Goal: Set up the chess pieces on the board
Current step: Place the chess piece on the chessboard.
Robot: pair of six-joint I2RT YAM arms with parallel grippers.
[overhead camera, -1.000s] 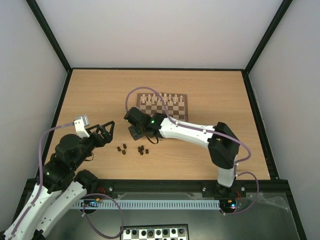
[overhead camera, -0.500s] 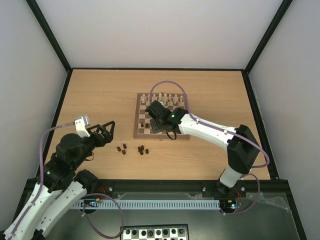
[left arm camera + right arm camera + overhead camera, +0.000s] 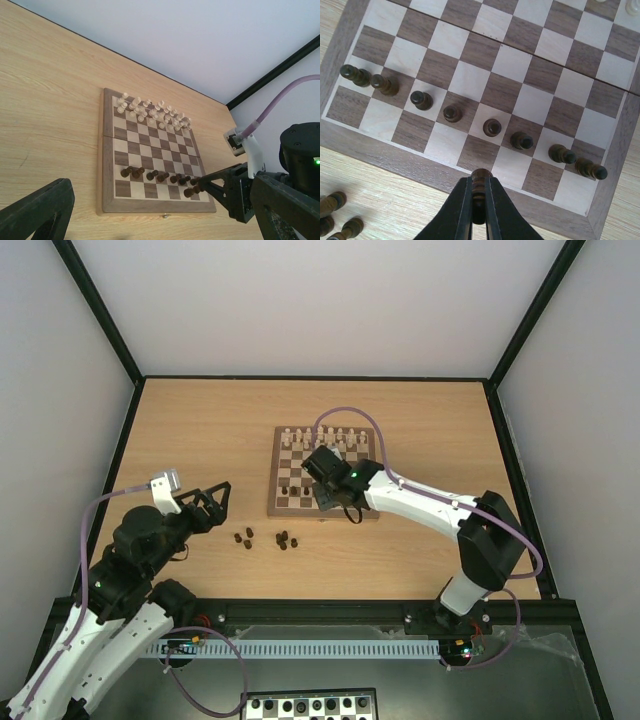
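Observation:
The wooden board [image 3: 274, 502] lies mid-table, also in the left wrist view [image 3: 108, 150] and right wrist view [image 3: 395, 156]. A row of several dark pawns [image 3: 452, 113] stands on its second near rank. My right gripper [image 3: 479, 178] is shut on a dark chess piece [image 3: 481, 175], hanging over the board's near edge; from above, the right gripper [image 3: 335, 502] is at the board's front middle. More dark pieces [image 3: 243, 538] lie loose on the table left of the board's front. My left gripper [image 3: 215, 500] stays open and empty, left of them.
Pale chessmen [image 3: 325, 438] fill the board's two far rows. A black-and-white checkered board [image 3: 310, 706] lies below the table's near edge. Black frame rails [image 3: 120, 455] border the table.
My right arm has swung right from the loose pieces to the board's near edge, with the dark piece in its jaws. The left arm has stayed still.

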